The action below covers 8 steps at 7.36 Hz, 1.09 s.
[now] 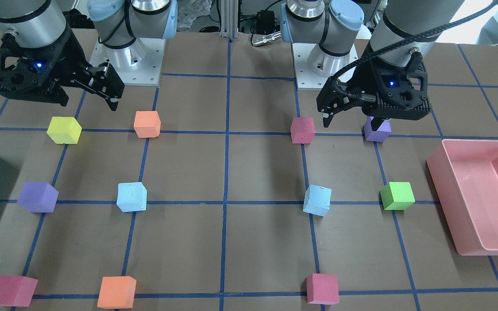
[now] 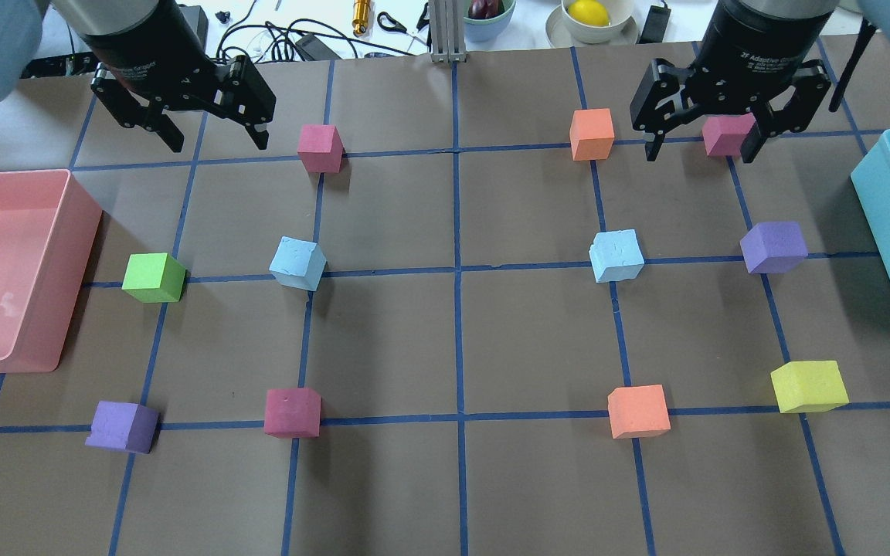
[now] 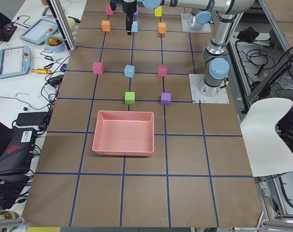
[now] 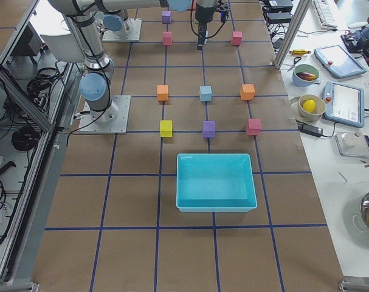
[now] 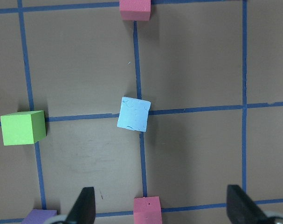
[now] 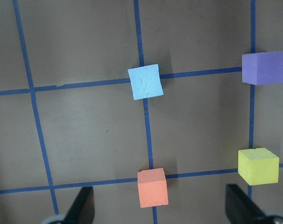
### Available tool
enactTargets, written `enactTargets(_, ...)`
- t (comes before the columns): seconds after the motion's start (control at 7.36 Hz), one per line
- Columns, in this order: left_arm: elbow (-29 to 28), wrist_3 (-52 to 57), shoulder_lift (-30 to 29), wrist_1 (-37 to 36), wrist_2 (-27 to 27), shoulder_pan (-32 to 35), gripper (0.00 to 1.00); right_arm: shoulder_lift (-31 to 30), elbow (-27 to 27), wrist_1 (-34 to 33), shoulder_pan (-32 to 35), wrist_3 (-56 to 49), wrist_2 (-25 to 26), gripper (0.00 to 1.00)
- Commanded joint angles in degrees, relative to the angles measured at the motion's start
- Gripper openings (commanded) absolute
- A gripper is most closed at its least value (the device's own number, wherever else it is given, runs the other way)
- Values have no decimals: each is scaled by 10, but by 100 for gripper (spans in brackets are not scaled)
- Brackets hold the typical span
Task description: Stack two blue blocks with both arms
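Observation:
Two pale blue blocks lie apart on the brown table, each on a blue tape line. The block on my left (image 2: 298,262) shows near the middle of the left wrist view (image 5: 134,114) and in the front view (image 1: 317,200). The block on my right (image 2: 616,255) shows in the right wrist view (image 6: 145,81) and in the front view (image 1: 132,196). My left gripper (image 2: 218,143) is open and empty, high above the table, as the left wrist view (image 5: 161,205) shows. My right gripper (image 2: 698,154) is open and empty, equally high, as the right wrist view (image 6: 161,211) shows.
A pink bin (image 2: 74,232) stands at the table's left end and a teal bin (image 2: 878,224) at the right end. Green (image 2: 153,277), purple (image 2: 774,247), yellow (image 2: 809,386), orange (image 2: 638,411) and dark pink (image 2: 292,411) cubes lie around the blue blocks.

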<state>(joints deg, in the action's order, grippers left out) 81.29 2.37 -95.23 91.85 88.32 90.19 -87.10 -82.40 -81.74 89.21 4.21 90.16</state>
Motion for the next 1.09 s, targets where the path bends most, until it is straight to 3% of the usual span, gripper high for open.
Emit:
enactTargets(0.0,0,0,0,0,-1,0,100,-1,-1,0,0,0,0,100)
enactTargets(0.95,0,0,0,0,0,0,100,7,-3,1,1,1,26,100)
